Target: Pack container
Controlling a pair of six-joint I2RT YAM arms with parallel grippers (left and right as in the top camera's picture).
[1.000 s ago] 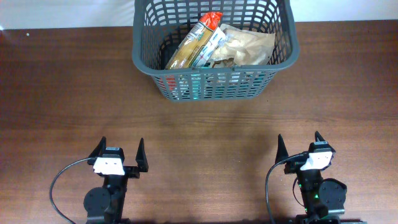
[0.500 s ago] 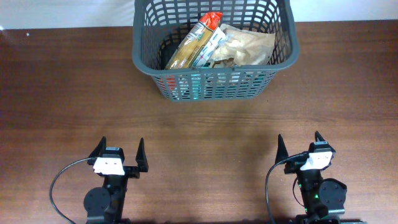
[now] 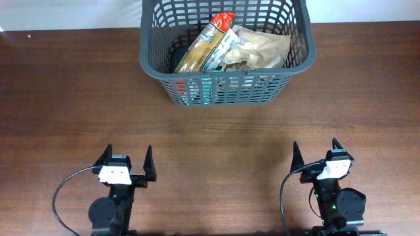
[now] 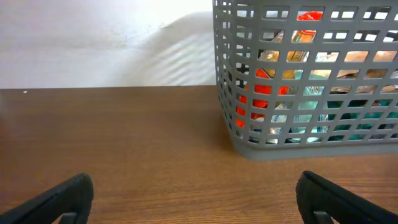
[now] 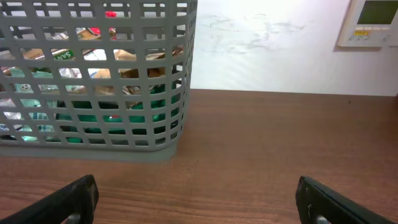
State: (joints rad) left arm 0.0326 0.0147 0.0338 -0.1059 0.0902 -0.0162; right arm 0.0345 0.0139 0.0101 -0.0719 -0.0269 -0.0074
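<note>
The container (image 3: 147, 64), a dark grey slotted basket, stands at the table's far middle with snack packets (image 3: 216, 44) lying inside. Its lattice wall (image 4: 249, 118) fills the upper right of the left wrist view, and its wall (image 5: 180, 81) takes the upper left of the right wrist view. My left gripper (image 3: 127, 161) rests near the front edge at the left, open, with bare wood between its fingers. At the front right my right gripper (image 3: 315, 151) is open and holds nothing. Both stand well short of the basket.
A brown wooden table (image 3: 65, 98) spreads around the basket. A white wall (image 4: 93, 43) runs behind the table's far edge. A white wall panel (image 5: 370, 22) with a small display hangs at the upper right of the right wrist view.
</note>
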